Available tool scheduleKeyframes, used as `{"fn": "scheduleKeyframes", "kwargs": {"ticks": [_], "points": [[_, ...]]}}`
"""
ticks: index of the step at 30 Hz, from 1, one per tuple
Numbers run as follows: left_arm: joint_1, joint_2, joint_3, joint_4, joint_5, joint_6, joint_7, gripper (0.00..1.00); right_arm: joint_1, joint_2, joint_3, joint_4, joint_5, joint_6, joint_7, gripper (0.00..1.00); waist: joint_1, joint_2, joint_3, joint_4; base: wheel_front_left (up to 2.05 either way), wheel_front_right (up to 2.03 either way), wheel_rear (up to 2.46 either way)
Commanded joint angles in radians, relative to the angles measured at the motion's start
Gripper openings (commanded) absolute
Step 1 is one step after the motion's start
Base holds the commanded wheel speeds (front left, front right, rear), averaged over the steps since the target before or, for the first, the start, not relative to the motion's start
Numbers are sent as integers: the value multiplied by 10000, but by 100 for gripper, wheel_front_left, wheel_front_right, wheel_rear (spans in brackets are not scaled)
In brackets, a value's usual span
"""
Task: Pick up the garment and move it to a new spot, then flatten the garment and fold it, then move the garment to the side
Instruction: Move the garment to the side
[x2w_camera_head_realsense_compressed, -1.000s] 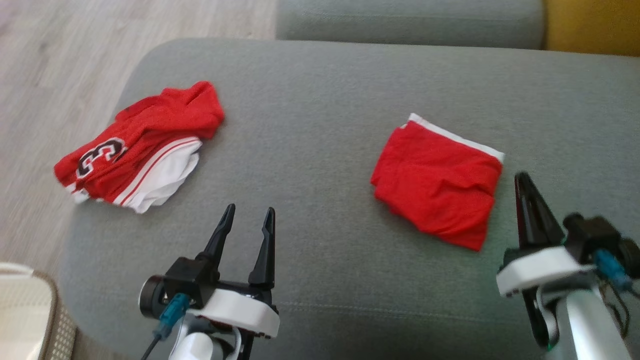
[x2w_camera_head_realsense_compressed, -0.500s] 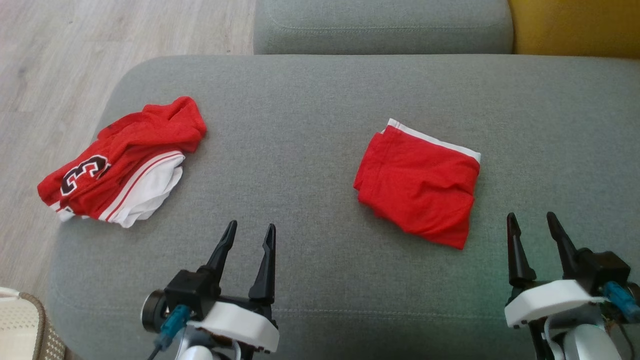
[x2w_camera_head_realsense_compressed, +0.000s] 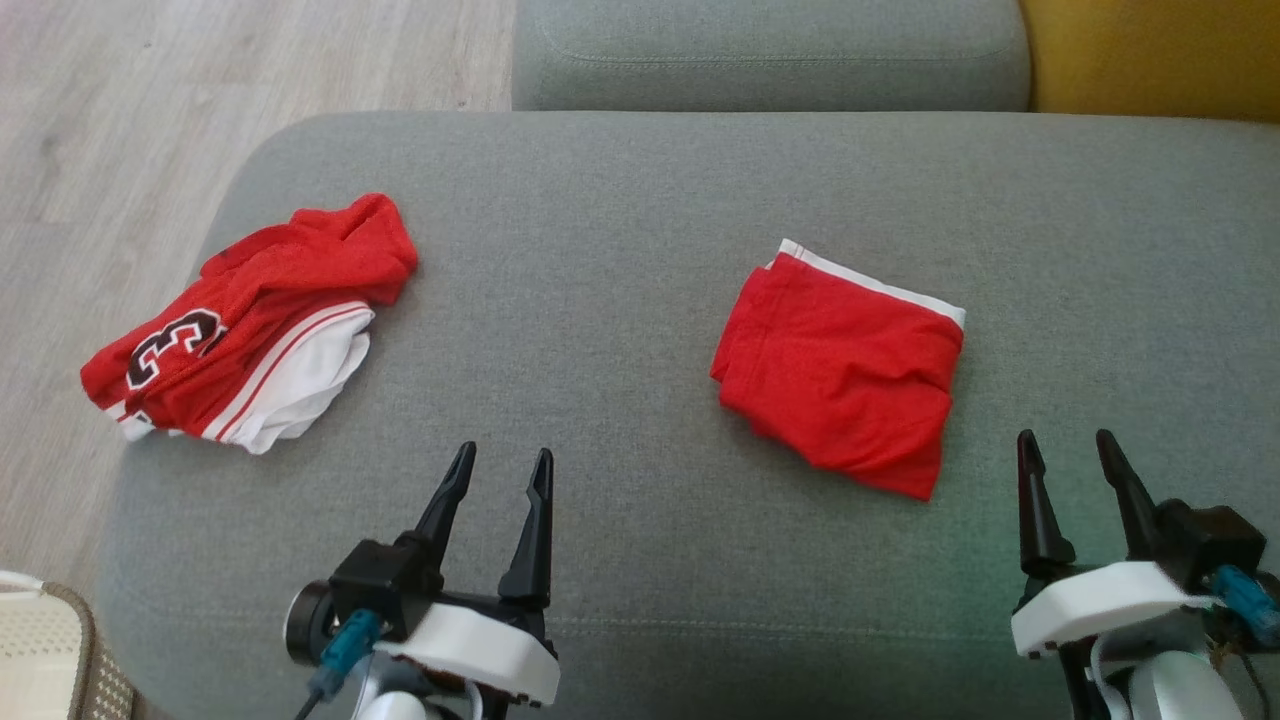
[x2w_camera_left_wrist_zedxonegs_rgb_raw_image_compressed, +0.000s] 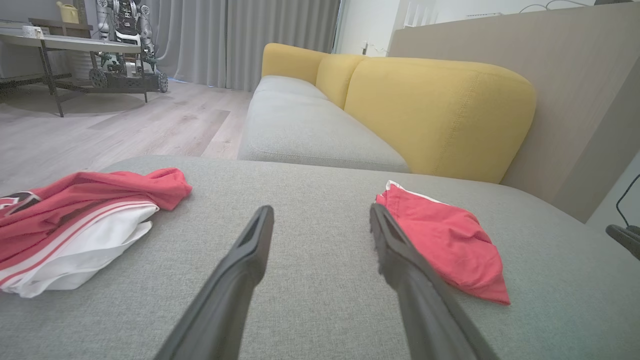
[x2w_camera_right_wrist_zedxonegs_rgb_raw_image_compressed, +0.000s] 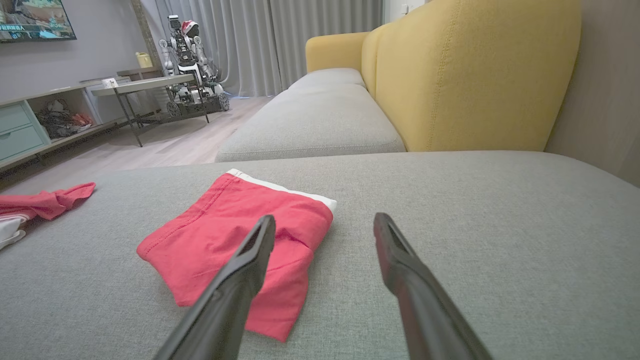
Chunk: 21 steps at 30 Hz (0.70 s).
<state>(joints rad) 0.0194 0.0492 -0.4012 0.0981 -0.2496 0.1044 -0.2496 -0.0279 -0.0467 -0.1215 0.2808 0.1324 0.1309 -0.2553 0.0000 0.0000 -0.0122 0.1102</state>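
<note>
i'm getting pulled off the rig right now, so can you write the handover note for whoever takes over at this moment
Left gripper: open, empty, above the grey cushion.
Right gripper: open, empty, just short of the folded red garment.
Folded red garment: lying on the robot's right part of the cushion, with nothing touching it.
Crumpled jersey: bunched at the cushion's left edge.
Done: the red garment looks folded and set down.
Left: probably the jersey, which is not flattened or folded.
</note>
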Motion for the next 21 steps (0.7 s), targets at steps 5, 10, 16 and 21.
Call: {"fn": "scheduleKeyframes", "kwargs": {"ticks": [5, 10, 16, 21], "points": [[-297, 10, 308, -345, 43, -85, -122, 100, -395, -36, 261, -30, 316, -2, -65, 100, 0, 0, 88, 113, 0, 0, 0], [-420, 10, 218, -379, 99, -100, -122, 100, -885, -36, 220, 583, 784, -2, -65, 100, 0, 0, 400, 281, 0, 0, 0], [-634, 10, 56, -379, 88, -84, -122, 100, -1760, -36, 29, 2137, 1607, -2, -65, 100, 0, 0, 776, 539, 0, 0, 0], [-863, 10, -126, -438, 25, -16, -122, 100, -2575, -36, -101, 3156, 1673, -2, -65, 100, 0, 0, 1224, 751, 0, 0, 0]]}}
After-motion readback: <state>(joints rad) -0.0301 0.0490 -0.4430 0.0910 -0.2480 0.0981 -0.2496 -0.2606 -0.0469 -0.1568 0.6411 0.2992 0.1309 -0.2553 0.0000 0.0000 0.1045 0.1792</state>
